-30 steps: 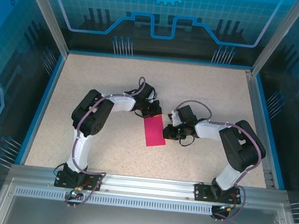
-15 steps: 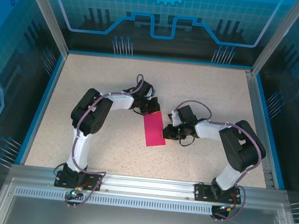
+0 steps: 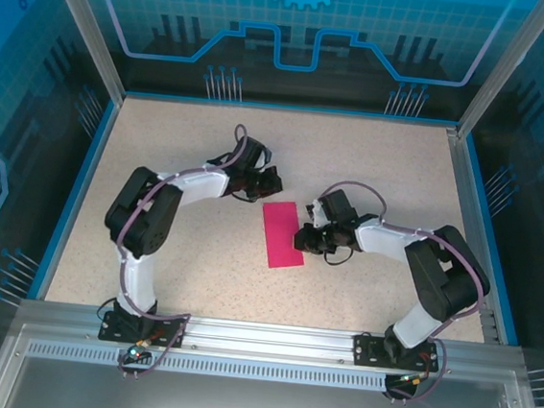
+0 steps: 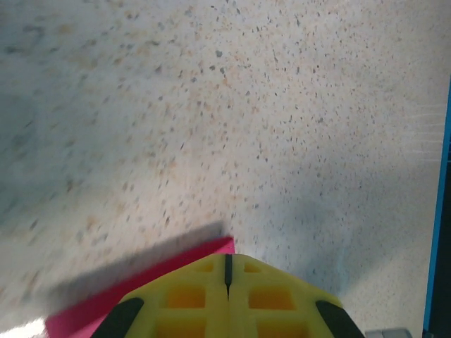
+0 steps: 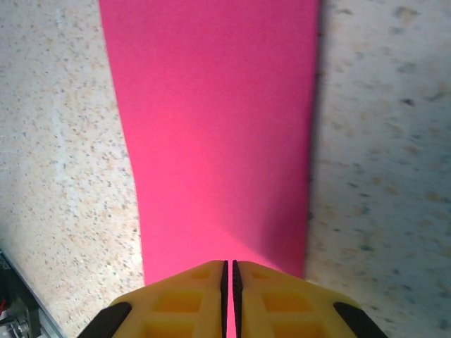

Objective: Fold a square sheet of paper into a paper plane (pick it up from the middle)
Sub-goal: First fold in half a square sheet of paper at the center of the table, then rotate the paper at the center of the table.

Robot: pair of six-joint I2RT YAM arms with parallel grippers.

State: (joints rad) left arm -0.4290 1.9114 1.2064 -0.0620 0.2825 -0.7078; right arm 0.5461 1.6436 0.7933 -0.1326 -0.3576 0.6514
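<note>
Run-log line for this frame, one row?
paper: rectangle, on table | left end effector: shut, by paper's far corner | right end effector: slightly open, just over paper's right edge

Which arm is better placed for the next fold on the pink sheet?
Right, probably. The right gripper is slightly open just over the pink sheet at its edge, with the paper stretching out ahead of it. The left gripper is shut and empty, just off the sheet's corner over the table.

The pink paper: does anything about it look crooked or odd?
Slightly. The pink paper lies tilted on the table, a narrow strip rather than a square, and one long edge bows.
</note>
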